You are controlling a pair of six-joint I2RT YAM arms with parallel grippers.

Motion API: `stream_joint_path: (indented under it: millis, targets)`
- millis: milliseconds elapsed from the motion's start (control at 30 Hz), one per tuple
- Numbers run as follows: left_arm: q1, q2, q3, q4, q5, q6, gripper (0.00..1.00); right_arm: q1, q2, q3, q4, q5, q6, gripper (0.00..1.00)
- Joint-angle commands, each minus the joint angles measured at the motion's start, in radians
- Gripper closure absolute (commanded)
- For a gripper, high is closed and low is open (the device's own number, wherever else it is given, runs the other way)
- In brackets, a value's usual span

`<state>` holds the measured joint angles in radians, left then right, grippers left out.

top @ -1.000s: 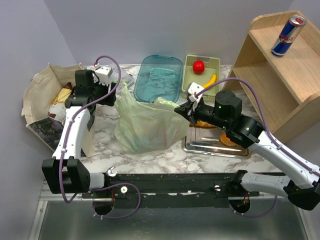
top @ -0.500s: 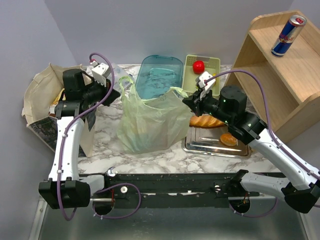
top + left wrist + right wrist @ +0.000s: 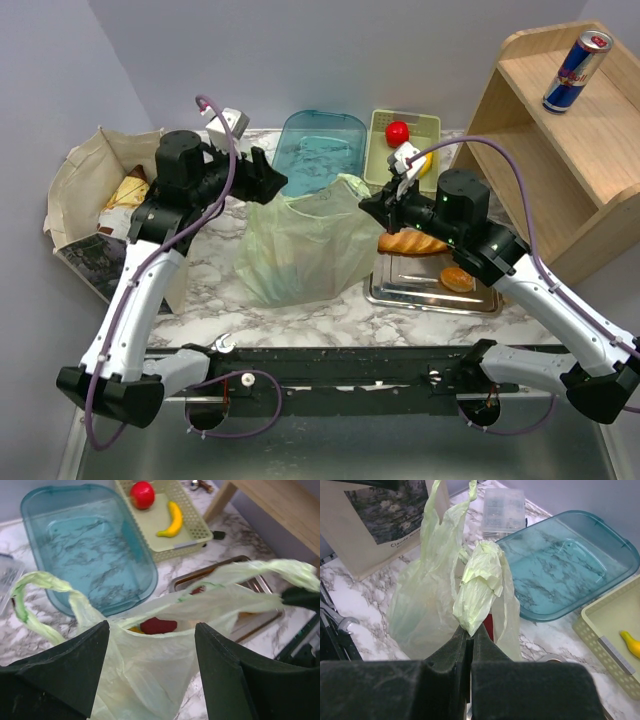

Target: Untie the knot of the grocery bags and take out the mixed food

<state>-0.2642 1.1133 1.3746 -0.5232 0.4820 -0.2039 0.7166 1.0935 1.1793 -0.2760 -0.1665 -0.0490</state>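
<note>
Green, unknotted now: grocery bag (image 3: pixel 300 245) mouth below just-released, empty left jaws (image 3: pixel 150 632); handle (image 3: pixel 480 580) clenched in right jaws (image 3: pixel 469 632). Means food (image 3: pixel 158 625) reachable.

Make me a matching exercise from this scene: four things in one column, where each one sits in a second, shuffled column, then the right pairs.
Things
1. drink can
2. bread loaf
3. banana
4. green bag handle

Places
A. on the metal tray
B. pinched in the right gripper
C. on the wooden shelf
D. in the yellow-green basket

Pairs: 1-C, 2-A, 3-D, 4-B
</note>
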Motion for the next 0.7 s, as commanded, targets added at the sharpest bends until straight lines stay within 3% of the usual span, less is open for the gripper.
stream_joint_path:
  millis: [0, 200, 367, 667]
  targets:
    - [0.0, 0.108, 0.025, 0.006, -0.234, -0.142, 0.28, 0.001, 0.006, 0.014, 0.039, -0.028, 0.008, 0.99]
    - [0.0, 0.254, 0.106, -0.021, -0.315, -0.193, 0.08, 0.001, -0.002, 0.001, 0.041, -0.017, 0.008, 0.99]
    - [0.004, 0.35, 0.145, -0.001, -0.326, -0.217, 0.07, 0.001, -0.005, 0.0, 0.038, -0.011, 0.001, 0.99]
    - [0.045, 0.476, 0.164, -0.058, -0.204, -0.348, 0.09, 0.0, -0.017, 0.001, 0.015, 0.041, -0.014, 0.99]
